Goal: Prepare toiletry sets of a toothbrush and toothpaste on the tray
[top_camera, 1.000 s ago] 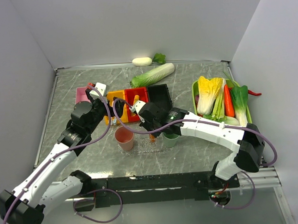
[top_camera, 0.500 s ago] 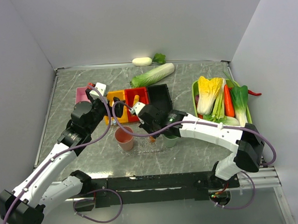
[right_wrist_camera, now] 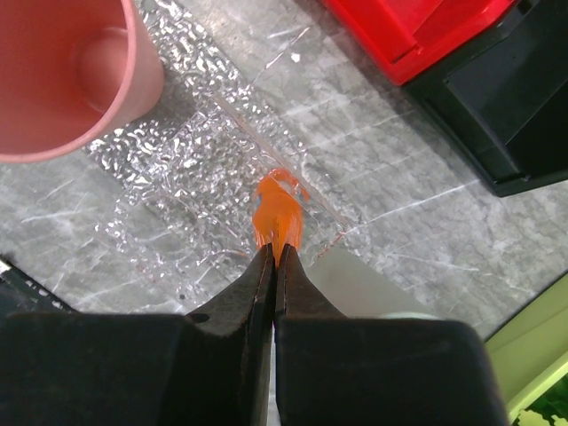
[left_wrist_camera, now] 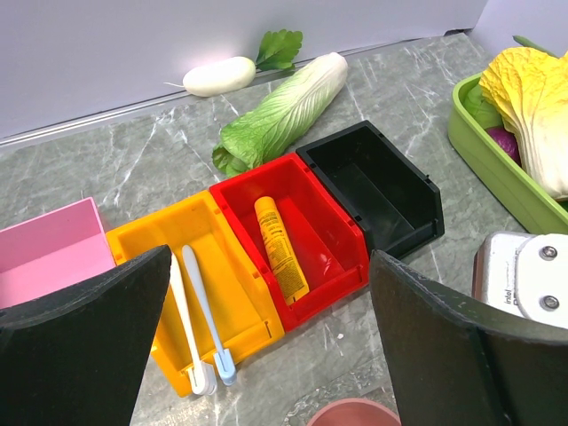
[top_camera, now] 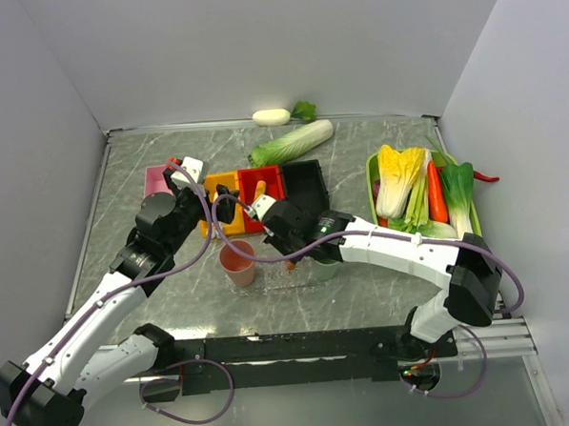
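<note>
Watch the orange toothpaste tube [right_wrist_camera: 277,213] — your right claw [right_wrist_camera: 273,253] is pinched shut on just one end of it, so by my reading it could slip or swing. It hangs above the clear tray [right_wrist_camera: 169,169], close to the tray's edge, with the green cup [top_camera: 327,268] just beside. Let go here and it may tip off the rim onto the table or lodge against the cup. The right arm reaches in across the table, wrist pointing down. Your left claw [top_camera: 223,209] hovers wide open and empty above the yellow bin [left_wrist_camera: 235,275], where both toothbrushes [left_wrist_camera: 191,319] lie. A second tube [left_wrist_camera: 281,247] lies in the red bin [left_wrist_camera: 328,231]. The two arms sit close — mind a bump.
</note>
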Motion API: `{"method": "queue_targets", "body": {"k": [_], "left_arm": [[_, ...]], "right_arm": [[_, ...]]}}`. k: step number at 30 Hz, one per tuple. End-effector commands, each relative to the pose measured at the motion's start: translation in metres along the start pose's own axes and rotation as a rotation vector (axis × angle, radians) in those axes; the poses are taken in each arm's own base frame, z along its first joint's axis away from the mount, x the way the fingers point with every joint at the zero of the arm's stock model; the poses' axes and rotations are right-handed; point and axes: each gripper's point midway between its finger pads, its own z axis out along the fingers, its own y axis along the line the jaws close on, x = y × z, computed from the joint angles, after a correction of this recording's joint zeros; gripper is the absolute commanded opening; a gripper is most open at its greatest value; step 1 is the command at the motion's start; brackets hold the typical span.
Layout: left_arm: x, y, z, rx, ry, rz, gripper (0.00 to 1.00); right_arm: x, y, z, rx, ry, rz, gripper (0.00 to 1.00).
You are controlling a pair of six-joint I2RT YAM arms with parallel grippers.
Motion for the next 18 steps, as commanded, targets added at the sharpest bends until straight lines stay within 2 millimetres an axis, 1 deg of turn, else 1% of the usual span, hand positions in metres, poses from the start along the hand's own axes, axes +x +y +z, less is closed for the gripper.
{"method": "queue_targets", "body": {"k": [1,8,9,11,15,17,18], "left_arm": [[-0.0061,-0.0021,0.0010,0.011,-0.019,0.002,0.97],[-0.0065,-0.0021,0.0007,0.011,-0.020,0.004,0.97],[-0.0065,-0.0021,0.0007,0.011,-0.020,0.004,0.97],[-0.0066,-0.0020,0.0003,0.011,-0.020,0.004,0.97],[-0.0069,-0.0021,0.0006,0.011,-0.020,0.004,0.97],[-0.0069,-0.0021,0.0006,0.011,-0.020,0.002,0.97],[-0.0073,-0.0018,0.0007,0.010,-0.022,0.004,0.97]], "right_arm": [[0.0001,0.0004,0.0084,0.022,-0.005,-0.009,0.00],[0.0034,-0.0001,0.0098,0.032,0.011,-0.013,0.00],[0.0032,0.0000,0.0091,0.031,0.011,-0.013,0.01],[0.0037,-0.0012,0.0086,0.035,0.013,-0.011,0.04],[0.0020,-0.0018,0.0054,0.037,0.004,-0.008,0.16],[0.0006,-0.0022,0.0046,0.038,-0.002,-0.006,0.19],[-0.0002,-0.0029,0.0040,0.038,-0.005,-0.004,0.23]]}}
